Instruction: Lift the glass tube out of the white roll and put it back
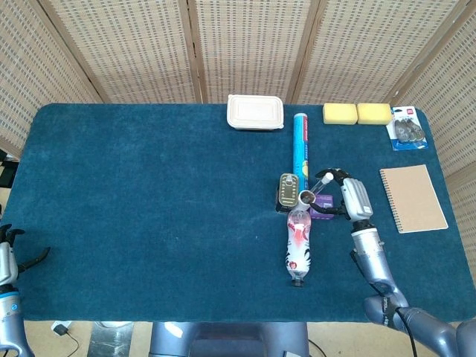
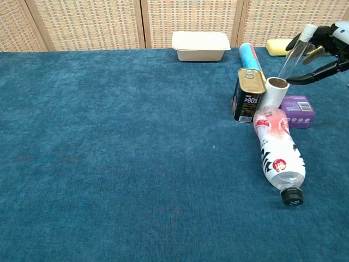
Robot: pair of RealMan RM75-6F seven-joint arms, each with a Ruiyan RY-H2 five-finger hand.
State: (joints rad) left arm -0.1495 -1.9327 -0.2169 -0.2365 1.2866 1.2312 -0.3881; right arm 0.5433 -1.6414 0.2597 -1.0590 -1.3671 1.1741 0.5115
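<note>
The white roll (image 2: 274,94) stands upright between a tin can and a purple box; the head view shows its open top (image 1: 306,197). My right hand (image 2: 326,48) pinches the white-capped upper end of the glass tube (image 2: 295,52). The tube slants down and left, and its lower end is at the roll's mouth; whether it is still inside I cannot tell. In the head view the right hand (image 1: 351,198) sits just right of the tube (image 1: 321,183). My left hand (image 1: 10,251) hangs off the table's front left corner, fingers apart and holding nothing.
A tin can (image 2: 248,95) touches the roll's left side and a purple box (image 2: 297,111) its right. A plastic bottle (image 2: 278,155) lies in front of the roll. Behind are a blue cylinder (image 1: 300,145), a white container (image 1: 255,111), yellow sponges (image 1: 357,113) and a notebook (image 1: 413,198).
</note>
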